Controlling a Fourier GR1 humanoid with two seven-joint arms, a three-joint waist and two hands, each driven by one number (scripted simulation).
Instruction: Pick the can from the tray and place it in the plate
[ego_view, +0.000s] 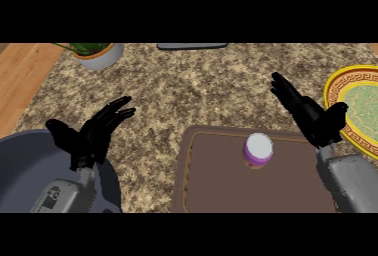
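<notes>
A purple can (258, 150) with a pale lid stands upright on the brown tray (214, 185) at the lower middle. The yellow-rimmed plate (336, 85) with a green centre lies at the right edge, partly cut off. My right hand (310, 117) is open, fingers straight and pointing up-left, above the tray's far right corner, between the can and the plate and touching neither. At the lower left, well apart from the tray, my left hand (92, 132) rests open with its fingers up.
A potted plant in a grey pot (100, 54) stands at the back left. A dark flat object (192, 46) lies at the counter's far edge. Wooden surface (22, 80) borders the granite counter on the left.
</notes>
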